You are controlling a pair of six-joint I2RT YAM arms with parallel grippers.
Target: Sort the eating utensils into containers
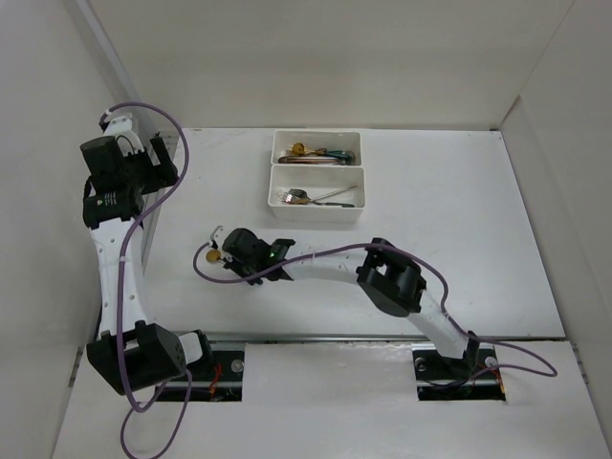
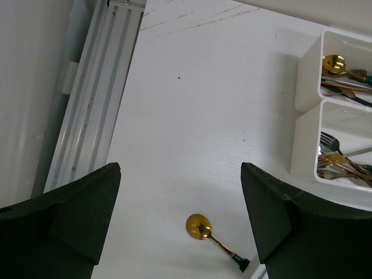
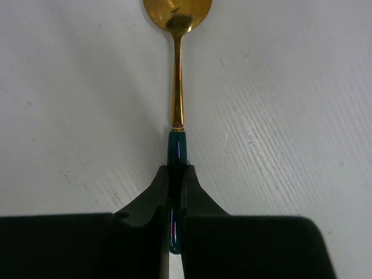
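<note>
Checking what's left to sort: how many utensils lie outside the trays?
1: the gold spoon on the table, near-left of the trays, handle pinched by the right gripper. Others may be hidden.

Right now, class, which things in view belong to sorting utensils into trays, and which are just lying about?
Belong to the job:
- gold spoon with dark green handle, pinched by the right hand
- far white tray, second gold spoon inside
- near white tray, silver fork inside

Just about:
- metal rail at the table edge
- purple cables on the arms
</note>
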